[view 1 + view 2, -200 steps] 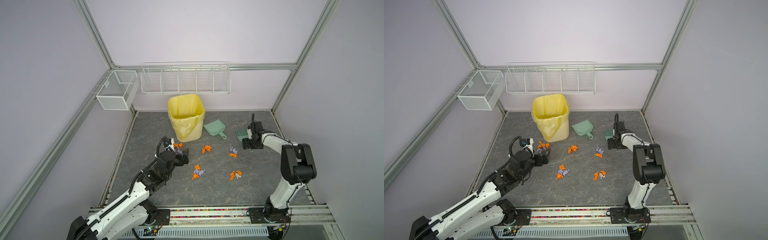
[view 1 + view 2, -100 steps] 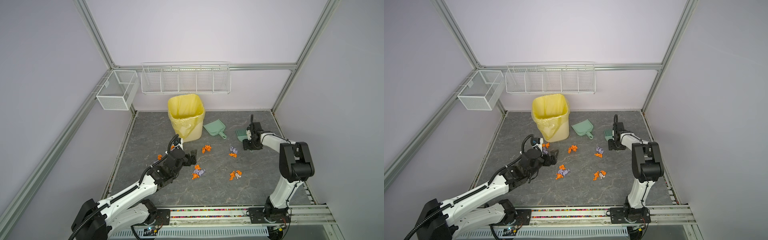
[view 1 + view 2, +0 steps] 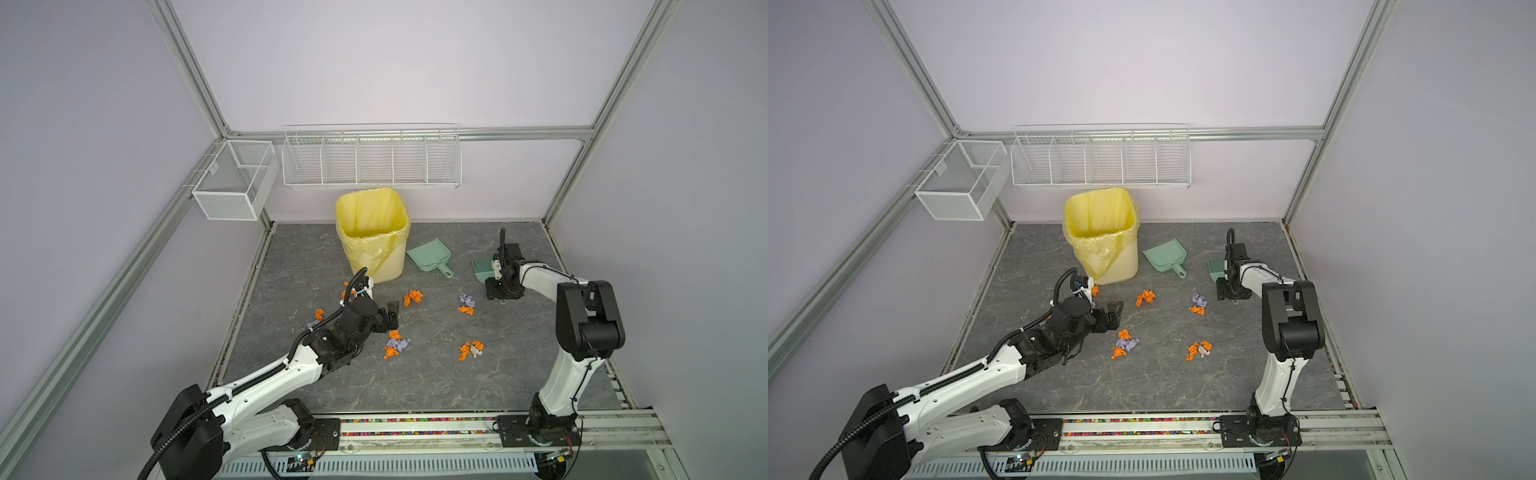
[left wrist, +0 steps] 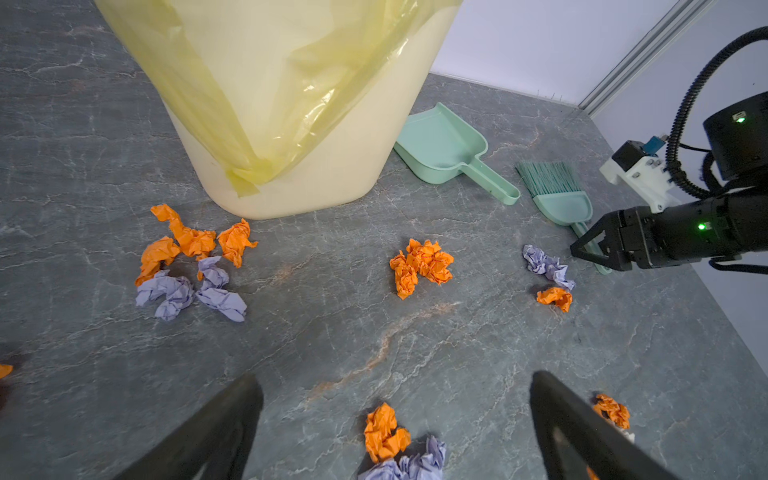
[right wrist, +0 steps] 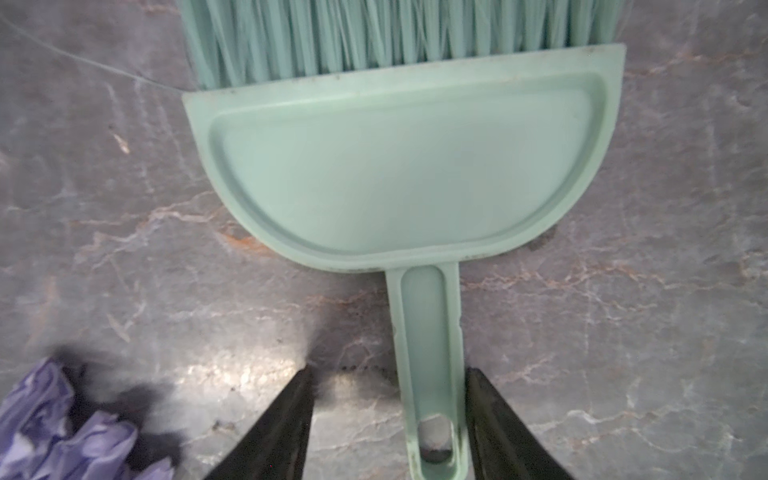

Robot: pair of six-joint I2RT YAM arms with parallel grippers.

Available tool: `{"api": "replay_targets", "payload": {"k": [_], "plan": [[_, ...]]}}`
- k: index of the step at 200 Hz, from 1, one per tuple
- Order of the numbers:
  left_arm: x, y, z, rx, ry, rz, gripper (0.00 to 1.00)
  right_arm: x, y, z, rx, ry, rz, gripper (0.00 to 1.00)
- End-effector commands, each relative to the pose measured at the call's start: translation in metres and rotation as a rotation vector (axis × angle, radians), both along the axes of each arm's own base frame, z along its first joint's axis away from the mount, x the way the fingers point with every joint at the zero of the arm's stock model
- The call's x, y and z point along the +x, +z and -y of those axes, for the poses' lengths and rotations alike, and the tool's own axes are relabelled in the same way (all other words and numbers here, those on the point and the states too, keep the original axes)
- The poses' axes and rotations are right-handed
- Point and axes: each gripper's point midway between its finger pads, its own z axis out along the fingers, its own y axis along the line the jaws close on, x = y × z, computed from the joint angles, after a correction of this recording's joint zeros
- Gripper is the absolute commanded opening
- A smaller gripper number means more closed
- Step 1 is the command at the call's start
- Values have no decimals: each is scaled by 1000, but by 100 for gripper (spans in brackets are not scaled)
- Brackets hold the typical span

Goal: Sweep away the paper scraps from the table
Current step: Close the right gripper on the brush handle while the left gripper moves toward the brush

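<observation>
Crumpled paper scraps (image 3: 397,344), orange and lilac with one whitish, lie in loose clusters across the middle of the dark veined bench (image 3: 415,386), none yet gathered. One cluster sits close to the foot of the yellow-lined bin (image 3: 371,237). A mint-green dustpan (image 3: 428,257) lies just beside the bin, and a matching brush (image 5: 399,166) lies flat nearby. The right gripper (image 5: 389,374) is set low over the brush's handle, its jaws at a middling width, one finger close against the handle and the other standing clear, so nothing is clamped. The left gripper (image 4: 395,378) is spread wide and empty above the bench among the scraps. The likeliest trouble is at the handle. With the jaws off-centre and the handle flat on the stone, a squeeze could shove the brush sideways or pinch only its edge, and the tips might scrape the bench. A lilac wad beside the right gripper could be knocked farther off, and the low left arm could scatter the clusters around it. No brand, label or writing can be read anywhere.
</observation>
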Motion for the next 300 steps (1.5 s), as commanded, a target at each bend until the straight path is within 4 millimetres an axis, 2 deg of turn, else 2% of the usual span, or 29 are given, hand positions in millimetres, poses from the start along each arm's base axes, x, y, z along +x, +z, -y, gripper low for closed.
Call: {"api": "replay_targets", "payload": {"k": [1,39,99,140,164,200,247,300], "plan": [[4,14,8,-36,1,15,100,-1,-4,6,-15,-17,-34,57],[6,14,15,-30,-15,6,100,0,-5,9,17,-22,-42,51],[10,16,25,-21,-32,-3,100,-4,-21,3,23,-3,-81,26],[12,12,33,-15,-46,-26,100,-3,-22,-3,31,7,-85,17],[13,11,35,-8,-47,-37,100,-1,-10,-4,36,2,-50,15],[12,12,40,-11,-58,-46,100,4,22,-5,49,-6,49,13],[11,17,45,-12,-74,-50,100,2,59,-10,93,-15,146,13],[10,25,56,-15,-126,-50,100,-16,78,-15,129,-24,200,13]]}}
